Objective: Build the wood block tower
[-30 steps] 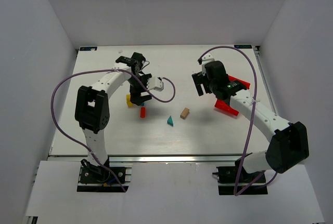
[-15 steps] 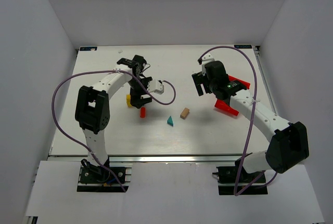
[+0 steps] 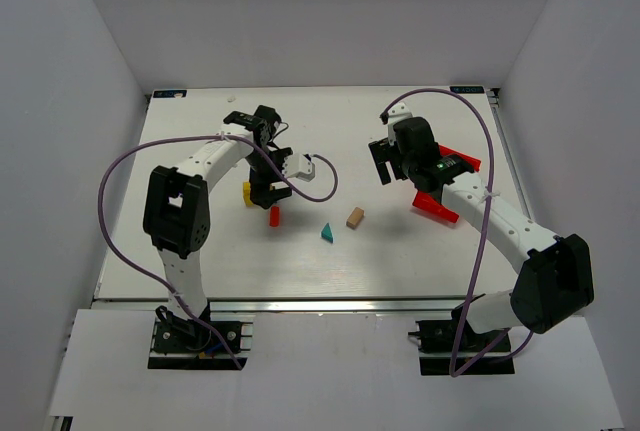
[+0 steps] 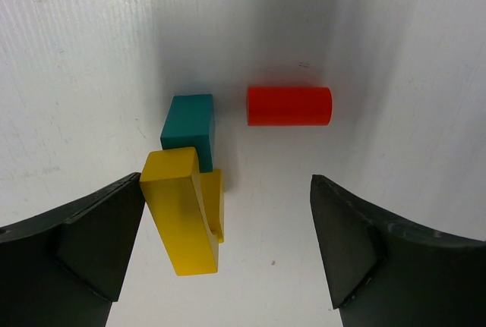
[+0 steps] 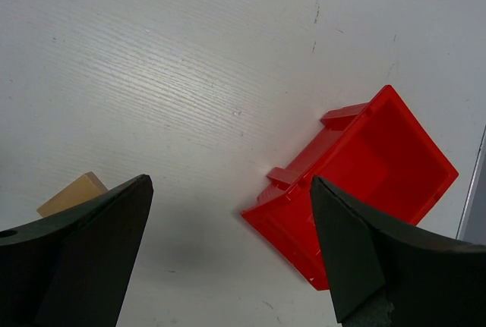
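My left gripper hangs open and empty over the left group of blocks. In the left wrist view the gripper has its jaws wide apart; the yellow arch stands on the table just inside the left finger, touching the teal cube. The red cylinder block lies beside them. In the top view the yellow arch and the red block show by the gripper. The teal triangle and the tan cube lie apart mid-table. My right gripper is open and empty.
A red plastic bin lies on its side under my right arm; it also shows in the right wrist view, with the tan cube at that view's left edge. White walls enclose the table on three sides.
My left gripper has shifted slightly over the yellow arch and its cable has swung a little. The blocks and the right arm have not moved.
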Available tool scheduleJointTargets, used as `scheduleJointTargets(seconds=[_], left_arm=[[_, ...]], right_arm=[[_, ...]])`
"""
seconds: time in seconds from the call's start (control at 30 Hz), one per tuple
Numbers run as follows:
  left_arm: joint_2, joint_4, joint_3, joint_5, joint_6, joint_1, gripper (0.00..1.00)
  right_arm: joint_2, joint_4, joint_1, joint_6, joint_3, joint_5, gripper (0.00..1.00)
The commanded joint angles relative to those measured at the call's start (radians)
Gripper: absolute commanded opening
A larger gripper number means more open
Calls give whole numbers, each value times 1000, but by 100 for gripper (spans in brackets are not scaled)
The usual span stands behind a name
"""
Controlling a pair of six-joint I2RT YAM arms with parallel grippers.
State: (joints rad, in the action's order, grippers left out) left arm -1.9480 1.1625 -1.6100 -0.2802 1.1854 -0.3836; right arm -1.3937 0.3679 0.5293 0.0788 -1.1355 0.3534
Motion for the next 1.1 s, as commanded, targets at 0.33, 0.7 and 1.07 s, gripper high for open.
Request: scheduleJointTargets(seconds=[0.33, 0.7, 1.07], left_arm=[[95, 23, 15, -51, 16, -6, 98], [78, -46, -31, -31, -52, -6, 98], [115, -266, -274, -14, -389, -6, 98]], right_arm=[[33, -14, -3, -4, -18, 7, 89], [25, -12, -5, -2, -26, -11, 89], [56, 9, -5, -40, -50, -48, 89]])
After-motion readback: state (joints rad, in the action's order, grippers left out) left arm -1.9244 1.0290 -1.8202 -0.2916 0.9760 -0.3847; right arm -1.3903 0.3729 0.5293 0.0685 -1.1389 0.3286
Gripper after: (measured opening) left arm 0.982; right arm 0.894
